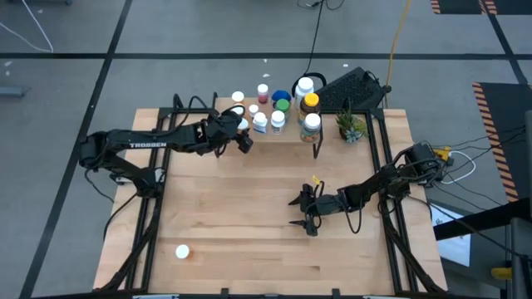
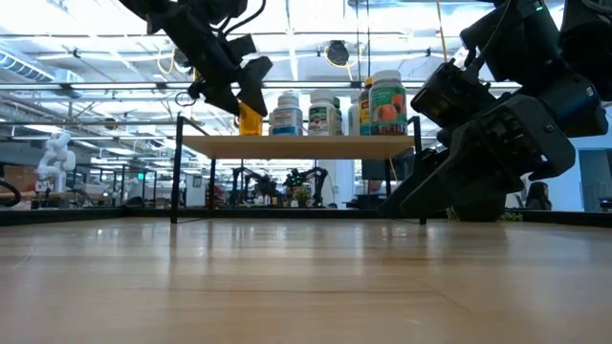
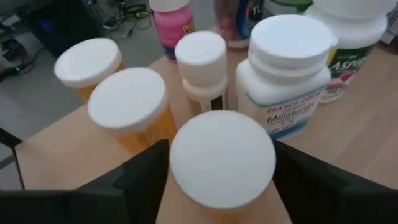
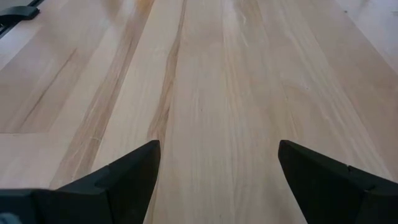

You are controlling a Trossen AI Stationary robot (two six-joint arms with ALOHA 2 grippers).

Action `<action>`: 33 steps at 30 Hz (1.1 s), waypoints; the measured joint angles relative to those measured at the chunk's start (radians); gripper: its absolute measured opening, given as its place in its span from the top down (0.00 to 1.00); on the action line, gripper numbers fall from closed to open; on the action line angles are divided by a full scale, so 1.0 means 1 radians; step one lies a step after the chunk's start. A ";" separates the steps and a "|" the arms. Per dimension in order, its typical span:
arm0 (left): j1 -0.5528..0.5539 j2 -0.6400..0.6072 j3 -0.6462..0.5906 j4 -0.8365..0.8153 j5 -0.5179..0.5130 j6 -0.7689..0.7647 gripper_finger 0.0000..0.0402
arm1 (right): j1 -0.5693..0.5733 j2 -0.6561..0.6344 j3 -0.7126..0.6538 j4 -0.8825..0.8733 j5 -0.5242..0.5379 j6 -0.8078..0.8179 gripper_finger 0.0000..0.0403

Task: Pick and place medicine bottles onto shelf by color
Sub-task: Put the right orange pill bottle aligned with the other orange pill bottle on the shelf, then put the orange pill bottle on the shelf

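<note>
left gripper (image 3: pixel 221 180) pinched on white-capped orange bottle (image 3: pixel 222 163) | bottle held upright, axis vertical, cap up, over shelf (image 2: pixel 296 145) | right gripper (image 4: pixel 217 180) spread, empty, low over table (image 4: pixel 211 81)

table (image 1: pixel 249 216): one white-capped bottle (image 1: pixel 182 251) near front-left | shelf (image 2: pixel 296 143): bottles (image 1: pixel 277 112) clustered upright
</note>
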 joint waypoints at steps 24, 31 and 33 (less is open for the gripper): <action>-0.238 -0.237 0.001 -0.234 -0.085 -0.014 0.09 | 0.000 0.001 0.013 0.149 -0.003 0.003 0.21; -0.536 -0.320 0.000 -0.757 -0.067 -0.359 0.09 | 0.014 0.039 0.199 -0.010 -0.005 -0.026 0.21; -0.644 -0.316 0.000 -0.838 -0.056 -0.491 0.09 | 0.020 0.083 0.276 -0.014 -0.005 -0.068 0.21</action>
